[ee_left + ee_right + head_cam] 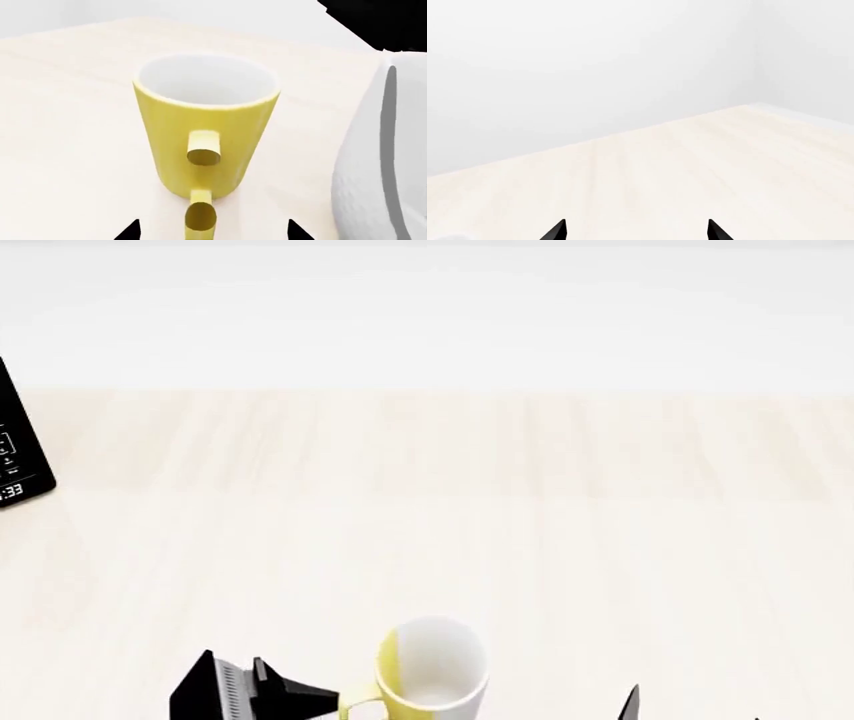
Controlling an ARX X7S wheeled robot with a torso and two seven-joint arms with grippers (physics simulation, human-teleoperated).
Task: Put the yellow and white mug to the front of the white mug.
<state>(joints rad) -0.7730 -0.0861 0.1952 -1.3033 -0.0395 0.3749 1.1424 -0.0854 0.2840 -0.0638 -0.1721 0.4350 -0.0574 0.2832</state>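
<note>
While the yellow mug (pixel 203 130) stands upright on the table (pixel 534 540), at the near edge of the head view, the L gripper (pixel 212 231) sits right behind its handle (pixel 203 150), jaws spread wide w/ nothing between them but the handle's lower part; 2 black tips show either side. White mug (pixel 380 170) is just beside it in the L wrist view, apart, not touching; it doesn't show in the head view. R gripper (pixel 637 231) hangs over bare table, jaws parted, empty. Handling, as a guess: rigid, light, prob. ceramic-like w/ a smooth wall, so slippery if pinched across the round body. Handle loop is thin and gives a flat bite; closing on it looks easiest from this approach, but the mug may swing or tip if lifted off-centre. Rim pinch, 1 finger inside, would be steadier. Keep lift low, since the white mug is near enough to bump. A black device (pixel 20 450) sits at far L, well apart.
</note>
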